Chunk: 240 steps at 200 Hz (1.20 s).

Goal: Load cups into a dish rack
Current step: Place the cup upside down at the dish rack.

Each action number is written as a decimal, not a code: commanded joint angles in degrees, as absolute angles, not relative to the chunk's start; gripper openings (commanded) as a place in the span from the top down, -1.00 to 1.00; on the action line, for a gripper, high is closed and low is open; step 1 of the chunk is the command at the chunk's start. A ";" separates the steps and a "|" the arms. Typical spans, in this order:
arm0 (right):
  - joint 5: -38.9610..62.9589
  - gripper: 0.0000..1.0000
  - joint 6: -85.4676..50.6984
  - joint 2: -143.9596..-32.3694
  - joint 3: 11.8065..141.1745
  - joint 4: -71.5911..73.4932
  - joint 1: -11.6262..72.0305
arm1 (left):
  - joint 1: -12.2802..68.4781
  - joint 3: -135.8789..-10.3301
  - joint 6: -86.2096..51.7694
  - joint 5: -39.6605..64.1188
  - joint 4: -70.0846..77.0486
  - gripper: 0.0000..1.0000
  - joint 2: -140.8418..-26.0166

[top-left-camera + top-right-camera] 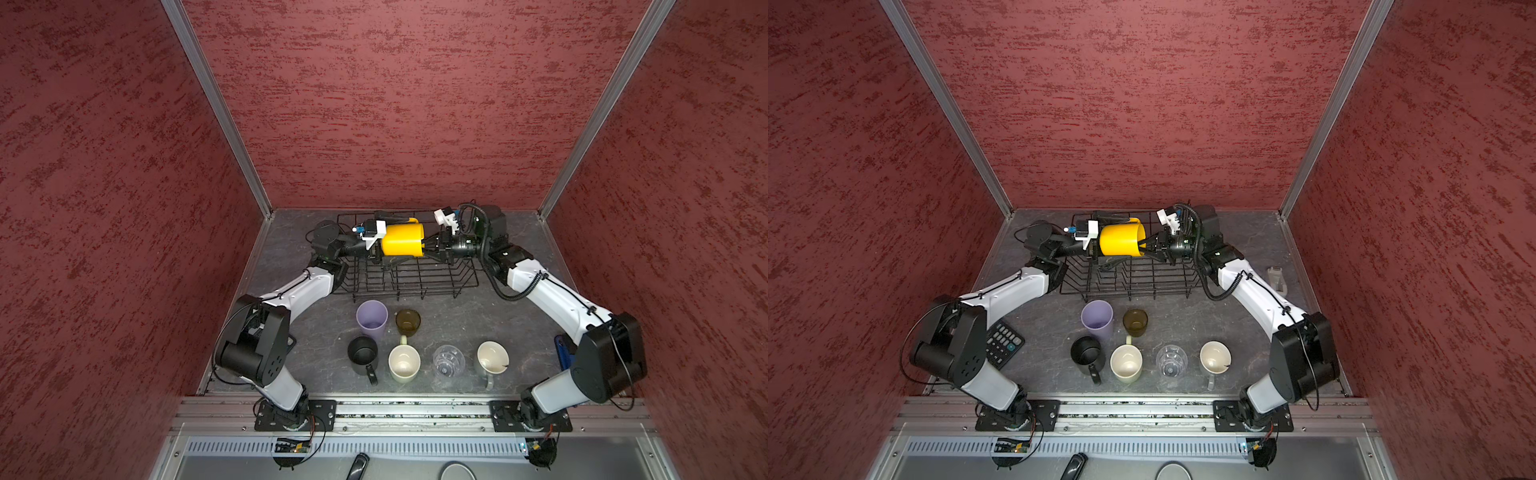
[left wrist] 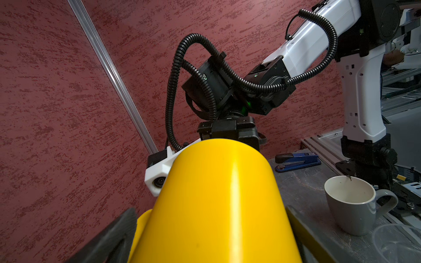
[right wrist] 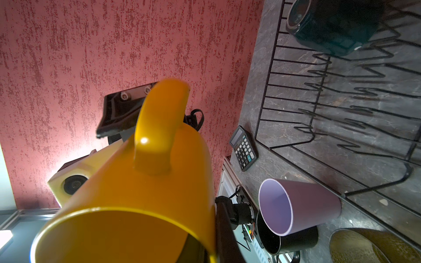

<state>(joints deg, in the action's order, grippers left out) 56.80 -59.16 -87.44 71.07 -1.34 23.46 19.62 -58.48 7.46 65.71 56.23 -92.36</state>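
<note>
A yellow mug (image 1: pixel 402 240) hangs on its side above the black wire dish rack (image 1: pixel 415 278). My right gripper (image 1: pixel 428 246) is shut on its rim, one finger inside the mouth (image 3: pixel 211 248). My left gripper (image 1: pixel 395 237) stands open, and its fingers (image 2: pixel 114 239) straddle the mug's base end. A teal mug (image 3: pixel 337 25) lies in the rack. In front of the rack stand a lilac tumbler (image 1: pixel 372 318), brown glass (image 1: pixel 408 322), black mug (image 1: pixel 363 354), cream mug (image 1: pixel 404 363), clear glass (image 1: pixel 448 360) and grey mug (image 1: pixel 492 359).
A calculator (image 1: pixel 1003 343) lies by the left arm's elbow. A blue stapler (image 2: pixel 298 159) sits near the right arm's base and a small grey object (image 1: pixel 1277 280) by the right wall. Red walls close in on three sides.
</note>
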 commanded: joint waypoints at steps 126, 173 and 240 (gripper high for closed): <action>61.43 1.00 -61.75 -84.00 71.63 10.36 23.86 | 19.22 -57.16 2.43 66.74 60.19 -0.99 -94.35; 61.88 1.00 -62.58 -83.98 71.02 12.04 23.87 | 19.98 -59.02 2.30 66.70 59.87 -0.99 -96.05; 62.16 1.00 -62.89 -84.26 70.62 12.80 23.99 | 21.49 -60.92 1.80 66.63 60.14 -1.00 -98.08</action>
<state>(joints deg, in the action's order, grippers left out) 57.87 -63.07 -87.31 69.78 2.15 22.76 19.99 -60.14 3.29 66.41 63.18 -95.94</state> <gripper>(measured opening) 0.096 0.997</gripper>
